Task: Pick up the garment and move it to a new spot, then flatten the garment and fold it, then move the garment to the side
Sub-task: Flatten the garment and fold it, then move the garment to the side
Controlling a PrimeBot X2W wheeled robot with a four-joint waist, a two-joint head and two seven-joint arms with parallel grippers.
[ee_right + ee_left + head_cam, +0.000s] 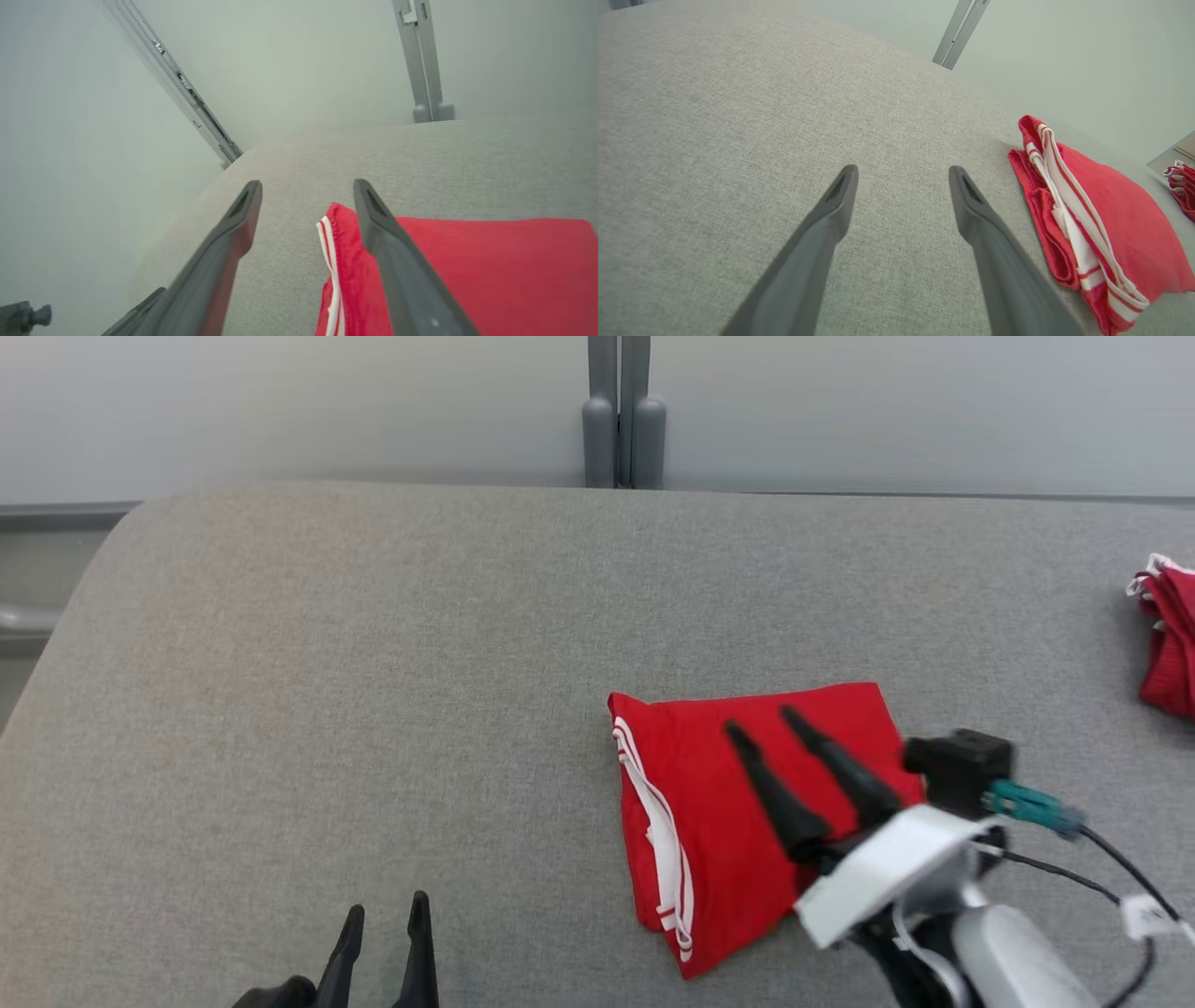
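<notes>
Right of centre on the grey fabric-covered table, toward its near edge, lies the folded red garment with white stripes, a flat packet with its striped edge facing left. Its neat layers suggest the folding is done. It sits toward the side where a second red bundle lies at the far right, probably the place for finished pieces. The right gripper hangs over the garment's top, its two dark fingers spread wide with nothing between them; whether the tips brush the cloth I cannot tell. The left gripper hovers at the near left over bare table, well apart from the garment, fingers likewise wide and empty, likely parked clear.
</notes>
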